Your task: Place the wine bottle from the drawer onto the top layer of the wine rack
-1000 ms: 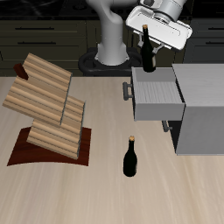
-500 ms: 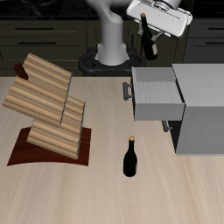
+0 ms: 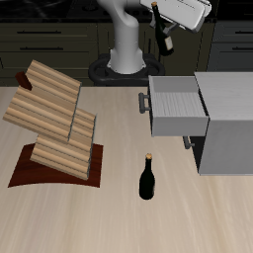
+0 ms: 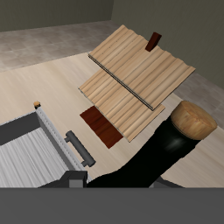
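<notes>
one wine bottle (image 3: 163, 36) is clamped in your gripper (image 3: 170, 22), high above the drawer (image 3: 178, 106); carry it across to the top layer of the wine rack (image 3: 51, 81).

The wine bottle (image 4: 153, 157) is glossy near-black glass with a matt tan cork. The wine rack (image 3: 51, 117) is pale striped wood; the drawer (image 3: 178, 106) matt grey, its floor ribbed.

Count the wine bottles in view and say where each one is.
2. One bottle is held in the gripper, high above the open drawer. The other bottle stands upright on the table well back from its front edge, beside the wine rack. None seem hidden.
</notes>
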